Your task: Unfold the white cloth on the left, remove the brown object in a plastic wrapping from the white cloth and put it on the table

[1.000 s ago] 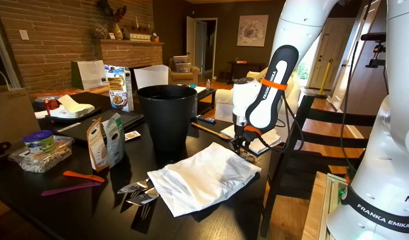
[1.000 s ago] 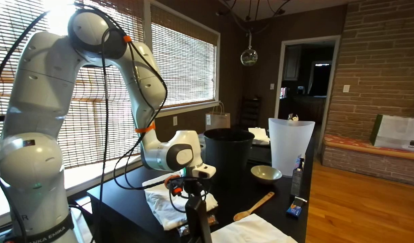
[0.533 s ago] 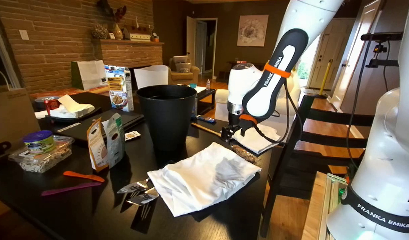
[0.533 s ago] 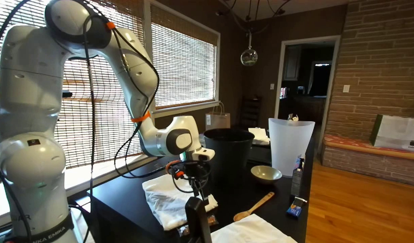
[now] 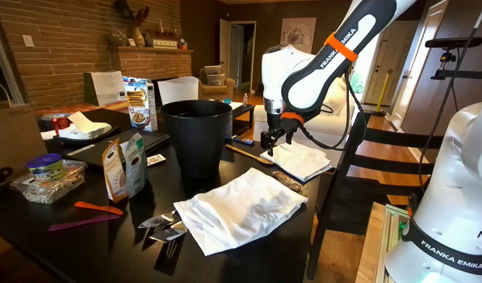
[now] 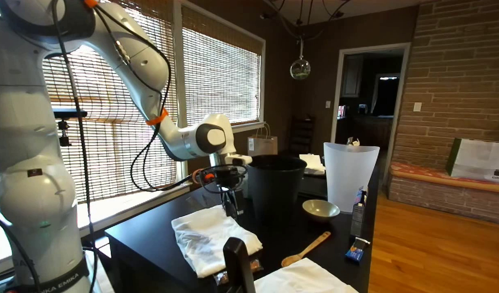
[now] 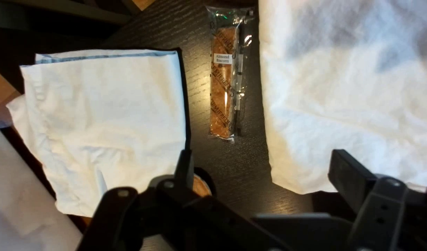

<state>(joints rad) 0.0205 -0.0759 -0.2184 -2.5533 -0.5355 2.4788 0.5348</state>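
The wrapped brown biscuit (image 7: 222,83) lies on the dark table (image 7: 238,164), just beside the large white cloth (image 7: 339,122) and between it and a smaller folded cloth (image 7: 109,115). The gripper (image 7: 268,169) hangs above the table, its fingers spread wide. Farther out, a black bin (image 5: 196,137) stands upright near the large white cloth, and a wooden spoon (image 5: 247,153) lies near the smaller folded cloth.

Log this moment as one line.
Fingers: open, empty; wrapped biscotti: on table, between larger white cloth and smaller white cloth; status: biscotti off both cloths
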